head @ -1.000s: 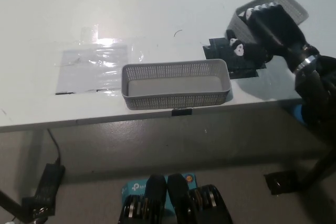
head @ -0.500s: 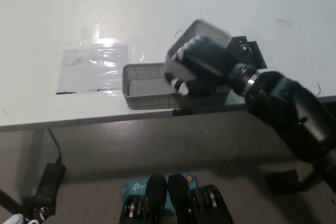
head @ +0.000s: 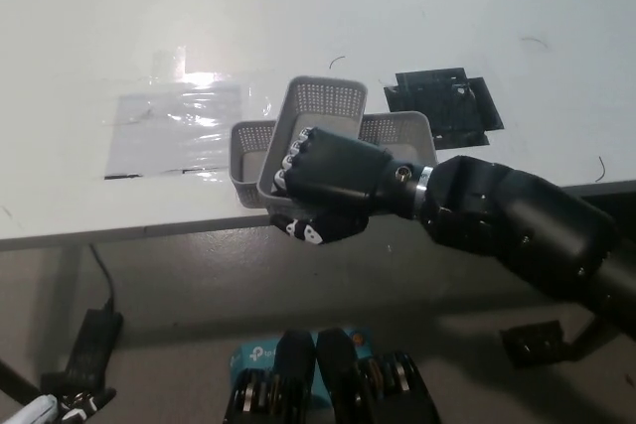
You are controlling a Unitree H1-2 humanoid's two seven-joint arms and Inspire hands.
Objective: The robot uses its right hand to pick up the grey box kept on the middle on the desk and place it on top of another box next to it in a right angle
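Observation:
My black right hand [head: 326, 186] is shut on a grey mesh box [head: 316, 118] and holds it crosswise over a second grey mesh box [head: 402, 132] that lies lengthwise near the front edge of the white desk [head: 298, 7]. The held box covers the lower box's middle, and only that box's left and right ends show. Whether the two boxes touch is hidden by my hand. A tip of my white left hand [head: 40, 409] shows at the bottom left corner.
A black taped patch [head: 444, 103] lies on the desk just behind and right of the boxes. A clear plastic sheet [head: 174, 126] is taped to the desk at the left. Cables and a black adapter [head: 89, 340] lie on the floor below.
My right hand has carried the grey box from the right side leftwards and down, to over the middle of the other box. The black patch is now uncovered.

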